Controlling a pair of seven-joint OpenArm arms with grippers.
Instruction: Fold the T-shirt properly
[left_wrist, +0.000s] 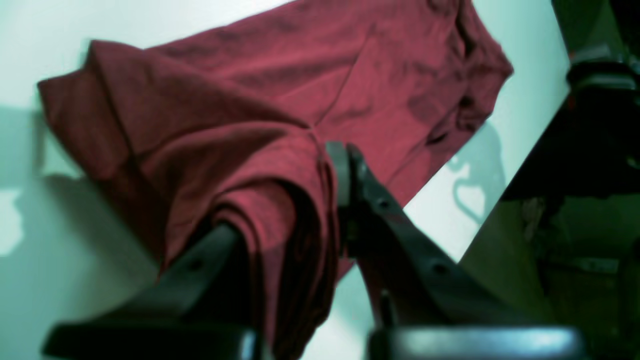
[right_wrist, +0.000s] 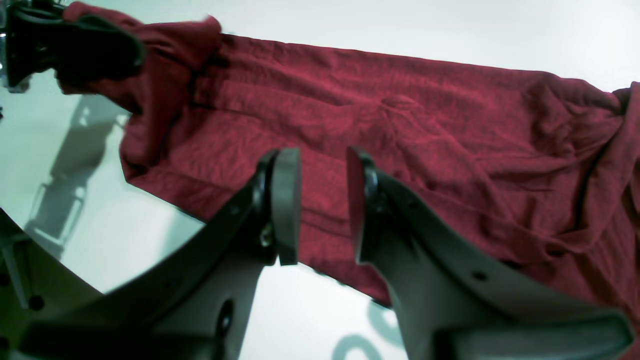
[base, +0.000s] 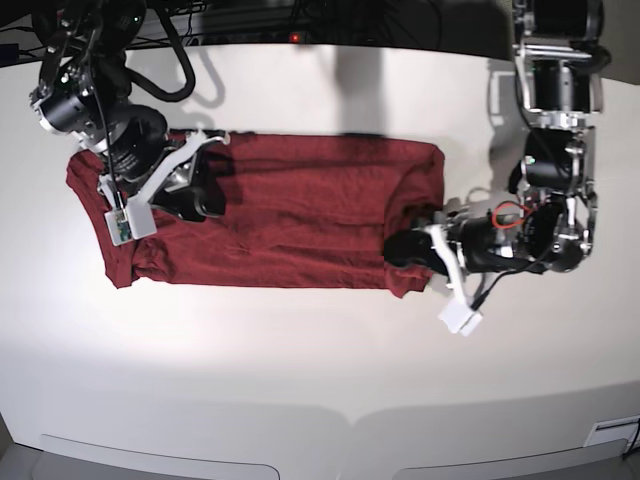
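1. The left claw (left_wrist: 300, 200) is shut tight on a bunch of the T-shirt (left_wrist: 280, 100). In the left wrist view, thick red folds sit squeezed between its two black fingers (left_wrist: 350, 175).
2. That pinched bit is lifted up a little. The rest of the red cloth spreads out flat behind it.
3. The right claw (right_wrist: 324, 200) has its two fingers a little apart. Nothing is between them. It hangs high over the T-shirt (right_wrist: 400, 125), and it does not touch the cloth.
4. In the base view, the T-shirt (base: 300, 210) lies stretched out long on the white table (base: 320, 380). It goes from one side to the other, in the far half of the table.
5. The left claw (base: 412, 248) is at the end of the shirt on that view's right side. The cloth there is bunched and folded over.
6. The right claw (base: 205, 200) is over the other end of the shirt, on that view's left side.
7. The cloth is wrinkly at both ends and smoother in the middle.
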